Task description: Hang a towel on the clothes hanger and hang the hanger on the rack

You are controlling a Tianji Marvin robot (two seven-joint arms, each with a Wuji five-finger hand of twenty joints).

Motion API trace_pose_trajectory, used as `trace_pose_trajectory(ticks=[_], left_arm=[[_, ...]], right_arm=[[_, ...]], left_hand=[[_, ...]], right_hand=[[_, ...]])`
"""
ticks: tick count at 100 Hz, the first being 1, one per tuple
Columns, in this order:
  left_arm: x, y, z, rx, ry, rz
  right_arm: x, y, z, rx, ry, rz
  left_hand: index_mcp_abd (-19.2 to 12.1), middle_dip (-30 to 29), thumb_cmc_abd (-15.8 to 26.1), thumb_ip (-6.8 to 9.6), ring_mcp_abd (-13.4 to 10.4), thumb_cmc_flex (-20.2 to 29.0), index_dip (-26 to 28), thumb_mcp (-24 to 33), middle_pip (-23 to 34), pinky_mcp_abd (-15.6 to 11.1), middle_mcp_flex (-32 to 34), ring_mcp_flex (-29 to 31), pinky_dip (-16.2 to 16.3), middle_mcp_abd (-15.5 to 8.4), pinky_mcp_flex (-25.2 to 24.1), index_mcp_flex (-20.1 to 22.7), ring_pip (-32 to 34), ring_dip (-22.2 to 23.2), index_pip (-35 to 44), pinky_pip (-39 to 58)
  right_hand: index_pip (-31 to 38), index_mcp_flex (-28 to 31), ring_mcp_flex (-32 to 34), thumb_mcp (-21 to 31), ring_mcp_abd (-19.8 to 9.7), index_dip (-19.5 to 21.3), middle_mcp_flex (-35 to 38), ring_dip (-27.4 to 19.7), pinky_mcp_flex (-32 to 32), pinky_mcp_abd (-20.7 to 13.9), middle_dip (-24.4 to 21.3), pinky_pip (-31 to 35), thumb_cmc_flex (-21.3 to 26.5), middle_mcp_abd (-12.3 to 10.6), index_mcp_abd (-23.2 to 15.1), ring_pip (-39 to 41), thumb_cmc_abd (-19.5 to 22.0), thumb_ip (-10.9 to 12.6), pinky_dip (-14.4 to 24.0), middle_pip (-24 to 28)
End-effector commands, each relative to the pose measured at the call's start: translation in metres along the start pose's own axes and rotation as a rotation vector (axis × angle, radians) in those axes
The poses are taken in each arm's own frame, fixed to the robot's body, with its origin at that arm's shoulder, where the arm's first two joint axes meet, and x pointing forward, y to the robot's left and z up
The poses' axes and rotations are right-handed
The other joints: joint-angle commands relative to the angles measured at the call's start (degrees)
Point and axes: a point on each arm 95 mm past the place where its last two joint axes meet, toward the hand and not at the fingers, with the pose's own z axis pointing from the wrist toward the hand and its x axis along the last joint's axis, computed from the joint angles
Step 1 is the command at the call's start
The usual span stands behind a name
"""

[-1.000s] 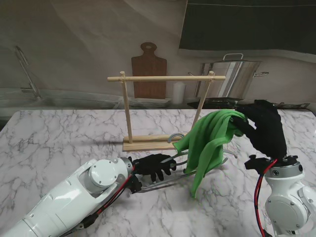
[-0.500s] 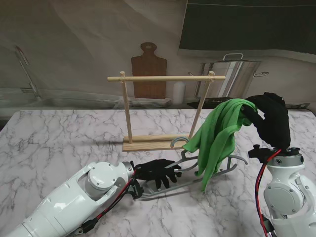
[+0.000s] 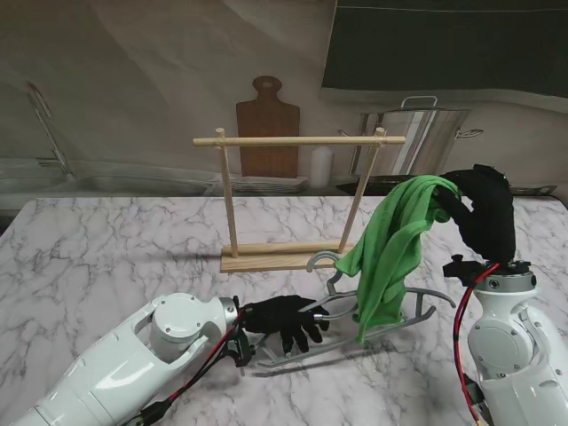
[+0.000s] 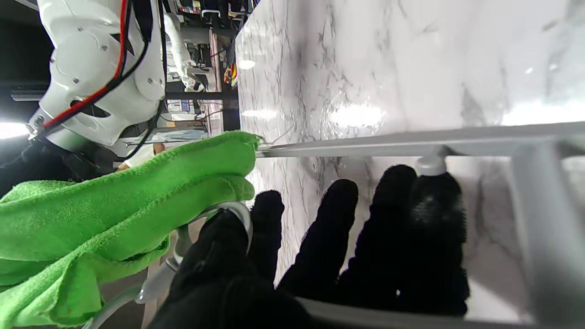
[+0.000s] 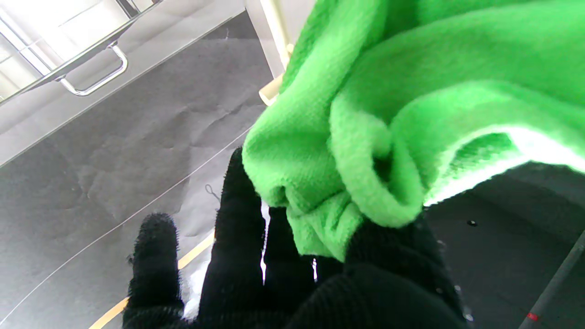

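Note:
A green towel (image 3: pixel 392 241) hangs from my right hand (image 3: pixel 479 217), which is raised at the right and shut on its upper edge (image 5: pixel 347 192). The towel's lower end drops through the grey clothes hanger (image 3: pixel 404 312) held tilted above the marble table. My left hand (image 3: pixel 282 318) grips the hanger near its hook (image 3: pixel 321 259), fingers (image 4: pixel 402 237) wrapped over the frame. In the left wrist view the towel (image 4: pixel 91 214) lies against the hanger bar (image 4: pixel 365 146). The wooden rack (image 3: pixel 297 140) stands behind, its rail bare.
A wooden cutting board (image 3: pixel 266 124), a white cylinder (image 3: pixel 320 166) and a steel pot (image 3: pixel 426 133) stand behind the table (image 3: pixel 106 257). The rack's base (image 3: pixel 275 257) lies just beyond the hanger's hook.
My right hand has moved the towel to the right. My left hand has slid the hanger to the right, so the towel now hangs inside its frame.

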Motion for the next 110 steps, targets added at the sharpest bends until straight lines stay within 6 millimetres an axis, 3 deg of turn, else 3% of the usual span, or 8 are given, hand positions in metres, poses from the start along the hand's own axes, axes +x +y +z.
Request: trace_pose_trajectory(ticks=[1,22,66,110], left_arm=[[-0.002,0.004,-0.001,-0.019,-0.002,-0.017],[-0.005,0.003,-0.002,-0.008,-0.006,-0.043],[0.000,-0.015,-0.009,0.082,-0.019,-0.036],[-0.011,-0.024,-0.005,0.115,-0.067,-0.069]], right_arm=[[-0.004,-0.004,-0.003,0.003,-0.006,-0.011],[-0.007,-0.010,-0.016,0.049,-0.017,-0.038],[0.002,-0.005,-0.069,0.240,-0.025,-0.078],[0.028,0.016,-0.084,0.246,0.023,0.008]], left_hand=[[-2.32,0.68,5.19,-0.34,1.30,3.83,-0.38,0.62,0.19,-0.34,2.35,0.76,-0.44,-0.40,-0.33,1.24,0.31,-0.06,0.00,-18.97],[-1.72,0.76,4.89,-0.27,1.46,4.18,-0.39,0.68,0.22,-0.25,2.46,0.87,-0.37,-0.29,-0.48,1.55,0.44,0.10,-0.21,-18.85],[-1.31,0.43,4.84,-0.22,1.62,4.49,-0.02,0.65,-0.19,0.10,1.68,-0.57,-0.69,-0.11,-1.73,1.71,-0.41,-0.16,-0.46,-19.98],[-0.78,0.32,4.71,-0.16,1.74,4.74,0.17,0.71,-0.10,-0.07,1.69,-0.68,-0.45,0.07,-1.73,1.96,-0.31,-0.12,-0.57,-19.81]], right_hand=[[3.69,-0.59,-1.09,2.20,-2.24,-0.16,-1.71,0.68,-1.17,-1.11,0.19,-1.31,4.36,-2.42,-6.32,0.27,3.98,1.62,0.31,2.11],[4.03,-0.56,-1.35,2.22,-2.09,-0.47,-1.78,0.76,-1.32,-1.07,0.19,-1.80,4.44,-2.17,-6.14,0.51,3.84,1.64,0.40,2.44],[3.75,0.78,-0.59,2.36,-1.47,-0.87,-0.38,0.72,-1.26,-0.29,-0.13,-2.83,4.68,-1.70,-5.61,0.34,2.89,1.80,0.29,1.96],[3.06,2.07,0.38,2.41,-0.91,-0.67,0.90,0.99,-0.66,0.29,0.07,-3.36,5.00,-1.03,-4.89,0.44,2.06,1.85,0.45,1.53]])
